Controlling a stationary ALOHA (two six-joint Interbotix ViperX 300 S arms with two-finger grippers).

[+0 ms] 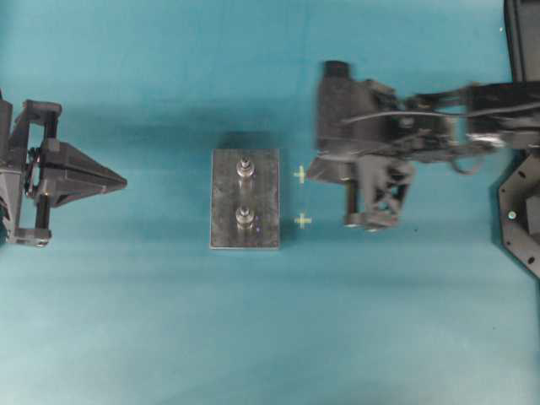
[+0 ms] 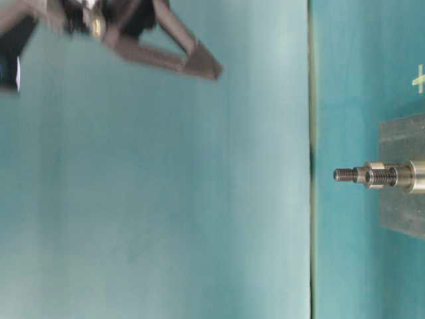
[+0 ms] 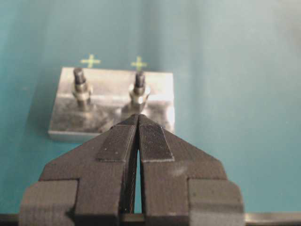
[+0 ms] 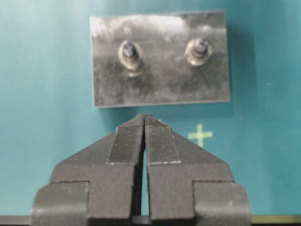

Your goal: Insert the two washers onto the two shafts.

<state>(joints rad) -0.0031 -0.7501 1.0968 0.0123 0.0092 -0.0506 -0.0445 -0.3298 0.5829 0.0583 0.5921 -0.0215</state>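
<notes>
1. The teal table [image 1: 126,321] takes up pretty much the whole overhead view, with two small yellow cross marks [image 1: 300,175] just right of the middle.
2. The right arm [image 1: 405,126] reaches in from the right. Its right gripper [image 4: 145,117] is clenched with nothing between the pads, hanging just short of the plate's near edge in its own wrist cam.
3. The left gripper [image 3: 138,117] is pinched closed on nothing too. In the overhead view it's parked well off to the left.
4. The metal plate [image 1: 224,202] sits mid-table with two threaded shafts [image 1: 245,166] standing up on it, each with a collar or nut at its base.
5. The washer: honestly can't spot a loose one anywhere. Can't tell whether those rings at the shaft bases are it.
6. What could go wrong, my guess: with no washer in either claw, any move toward the shafts just risks bumping the unclamped-looking plate and shifting it. And a thin washer flat on the table would be easy to slip off closed fingertips.
</notes>
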